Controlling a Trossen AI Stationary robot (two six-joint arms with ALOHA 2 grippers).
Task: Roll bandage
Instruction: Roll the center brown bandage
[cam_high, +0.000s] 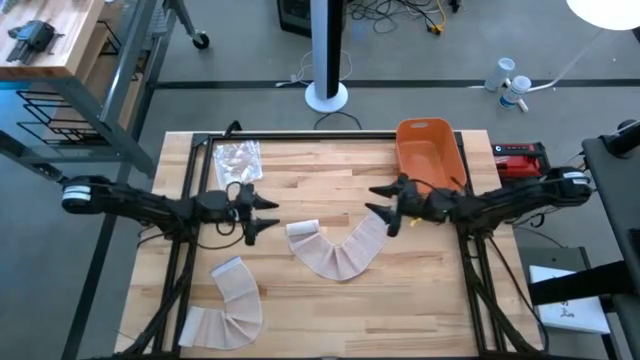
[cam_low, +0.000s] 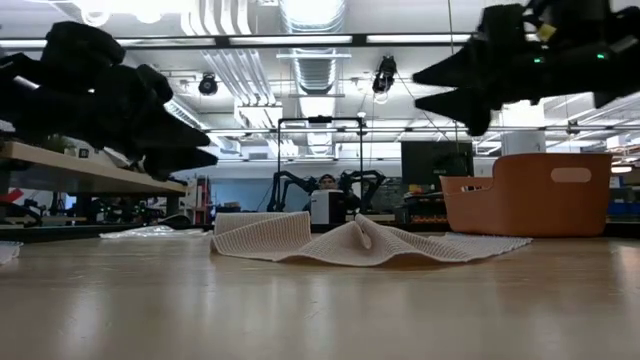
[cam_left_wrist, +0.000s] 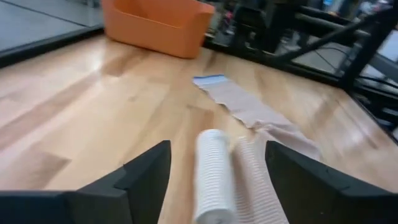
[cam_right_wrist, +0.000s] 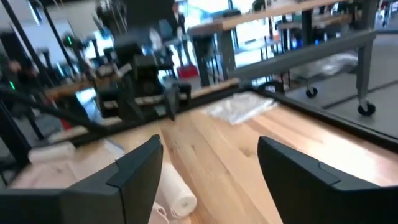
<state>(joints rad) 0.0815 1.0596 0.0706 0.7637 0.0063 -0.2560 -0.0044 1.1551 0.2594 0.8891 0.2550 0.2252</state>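
A beige ribbed bandage (cam_high: 340, 250) lies mid-table in a curve. Its rolled end (cam_high: 302, 230) rests on the wood toward the left, and the flat strip runs right to a free end (cam_left_wrist: 208, 81) with a blue edge. My left gripper (cam_high: 266, 215) hangs open just left of the roll, above the table, with the roll (cam_left_wrist: 214, 174) ahead of its fingers. My right gripper (cam_high: 382, 203) hangs open over the strip's right end, well above the table (cam_low: 445, 85). The right wrist view shows the roll (cam_right_wrist: 177, 196) ahead.
A second bandage strip (cam_high: 228, 300) lies at the near left. A clear plastic bag (cam_high: 238, 158) lies at the far left, and an orange bin (cam_high: 428, 150) stands at the far right. A red device (cam_high: 520, 160) sits beyond the table's right edge. Bare wood shows at the near right.
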